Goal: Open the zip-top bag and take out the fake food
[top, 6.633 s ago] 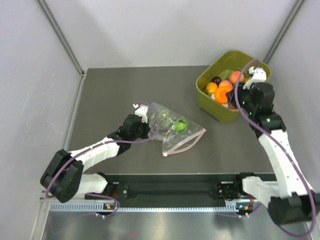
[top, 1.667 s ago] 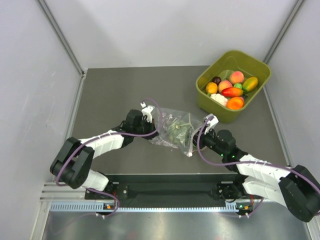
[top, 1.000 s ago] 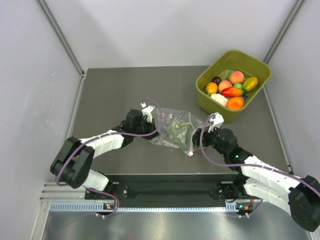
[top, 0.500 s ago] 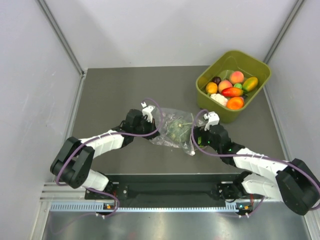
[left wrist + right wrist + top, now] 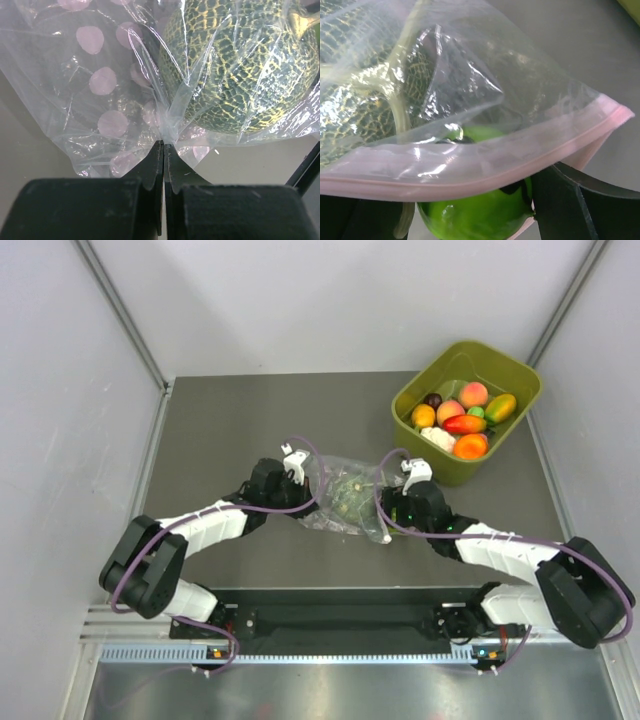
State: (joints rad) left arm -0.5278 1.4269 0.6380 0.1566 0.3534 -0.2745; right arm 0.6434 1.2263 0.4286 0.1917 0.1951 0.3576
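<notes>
Zip-top bag (image 5: 345, 502) lies on dark table (image 5: 250, 420), walls (image 5: 350, 300) seemingly white

Olive-green tub (image 5: 420, 452) — far-right corner of dark grey table (image 5: 250, 410), nr rt wall.

The zip-top bag (image 5: 65, 100) is thin clear plastic film, much crinkled and glossy, with bright reflections on its folds and pale pink dots printed on it. Its zip strip (image 5: 470, 172) is thicker, soft pink, half-transparent and duller than the film. Inside the bag, the melon (image 5: 240, 65) has a dark green skin with a yellow net that looks rough. The green fruit (image 5: 475, 217) is smooth, shiny plastic. The left end effector (image 5: 163, 147) has black fingers (image 5: 145, 182) of matt plastic. The desk (image 5: 230, 410) is dark grey and matt. The tub (image 5: 450, 475) is smooth olive-green plastic with a light sheen.
</notes>
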